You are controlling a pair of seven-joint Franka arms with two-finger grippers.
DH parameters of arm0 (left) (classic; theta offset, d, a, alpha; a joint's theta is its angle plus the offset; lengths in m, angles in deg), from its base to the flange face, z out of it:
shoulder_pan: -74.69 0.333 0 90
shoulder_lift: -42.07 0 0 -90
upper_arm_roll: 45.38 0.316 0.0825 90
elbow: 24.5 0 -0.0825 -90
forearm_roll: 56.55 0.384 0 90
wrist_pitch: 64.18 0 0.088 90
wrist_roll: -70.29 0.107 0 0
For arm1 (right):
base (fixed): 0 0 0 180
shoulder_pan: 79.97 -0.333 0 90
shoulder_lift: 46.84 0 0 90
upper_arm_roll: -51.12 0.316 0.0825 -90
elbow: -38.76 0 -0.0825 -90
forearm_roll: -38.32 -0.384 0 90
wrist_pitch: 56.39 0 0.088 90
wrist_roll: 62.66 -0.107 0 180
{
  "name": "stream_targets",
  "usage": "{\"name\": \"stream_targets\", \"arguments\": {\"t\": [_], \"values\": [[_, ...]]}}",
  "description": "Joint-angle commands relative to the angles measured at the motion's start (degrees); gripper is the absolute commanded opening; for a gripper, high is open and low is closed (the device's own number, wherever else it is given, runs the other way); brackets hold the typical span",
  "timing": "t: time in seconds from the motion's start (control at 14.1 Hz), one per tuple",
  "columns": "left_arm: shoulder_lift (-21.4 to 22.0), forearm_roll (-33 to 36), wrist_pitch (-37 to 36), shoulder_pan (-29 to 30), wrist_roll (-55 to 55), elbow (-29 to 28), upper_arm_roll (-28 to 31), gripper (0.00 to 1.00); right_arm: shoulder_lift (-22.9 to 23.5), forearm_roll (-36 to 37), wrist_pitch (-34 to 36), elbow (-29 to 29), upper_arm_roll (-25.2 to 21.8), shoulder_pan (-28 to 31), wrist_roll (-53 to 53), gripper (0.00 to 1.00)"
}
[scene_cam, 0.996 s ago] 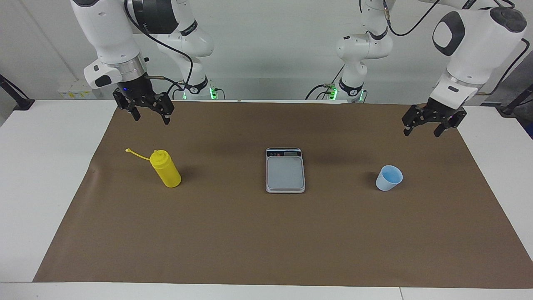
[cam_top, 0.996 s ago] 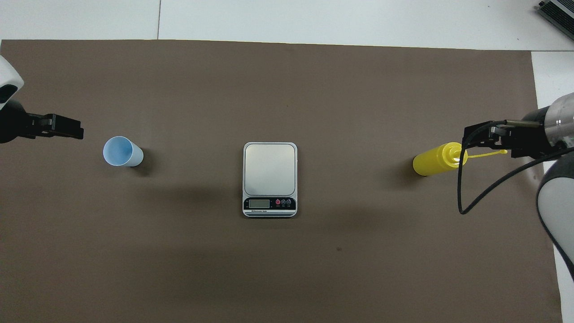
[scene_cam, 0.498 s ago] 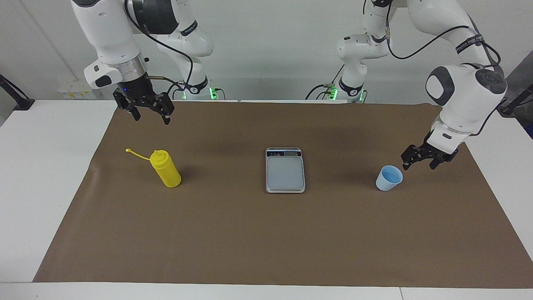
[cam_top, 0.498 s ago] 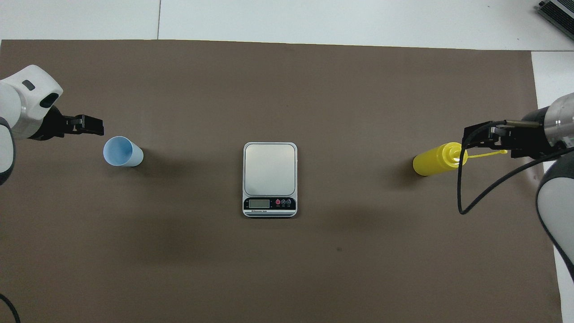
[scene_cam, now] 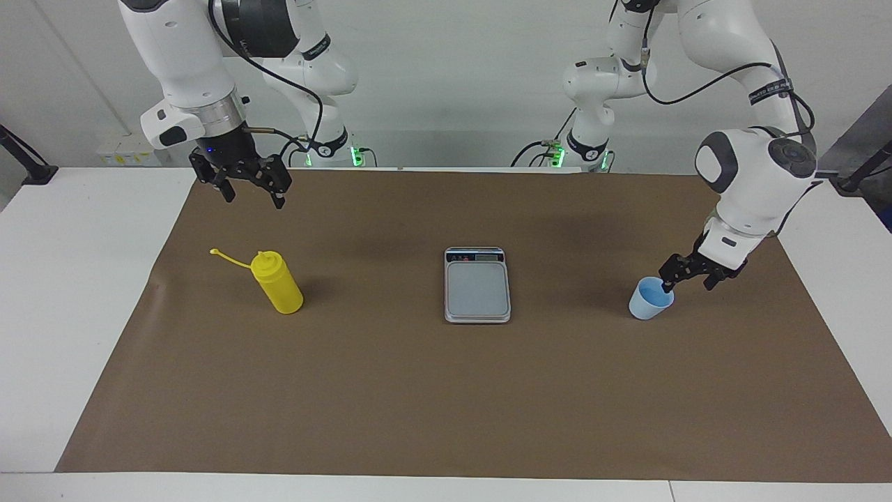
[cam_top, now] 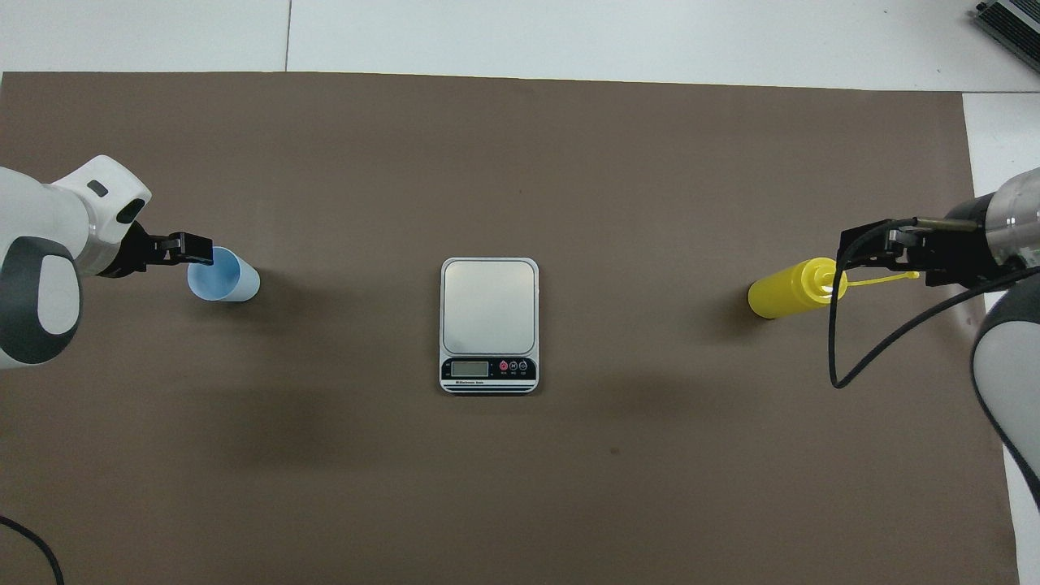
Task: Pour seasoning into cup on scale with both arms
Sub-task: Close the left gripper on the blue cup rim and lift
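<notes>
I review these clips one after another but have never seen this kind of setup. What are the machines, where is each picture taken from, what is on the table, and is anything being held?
Two white robot arms work at a table covered with brown paper. One camera faces them across the table; the other looks steeply down from their own end. On the paper stand a yellow squeeze bottle, a kitchen scale in the middle, and a pale blue cup. The left gripper is low at the cup's rim, open, not yet closed on it. The right gripper waits, open, in the air near the bottle. Nothing is held.
</notes>
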Motion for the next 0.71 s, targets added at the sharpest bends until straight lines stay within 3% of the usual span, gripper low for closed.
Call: {"name": "stream_targets", "arguments": {"t": [0.0,0.5,0.64], "values": [[-0.15,-0.71,2.22,0.72,-1.49,-1.89,-0.35,1.00,-0.39,-0.13,-1.07,0.89,0.41,0.38,-0.66,1.00],[-1.65,-6.07,3.28,1.34,-2.28,-3.47,-0.26,1.00,-0.66,-0.13,-1.07,1.24,0.41,0.38,-0.57,1.00],[-1.73,-6.07,3.10,1.07,-2.64,-3.74,-0.26,0.69,-0.66,-0.13,-1.07,1.33,0.49,0.38,-0.57,1.00]]}}
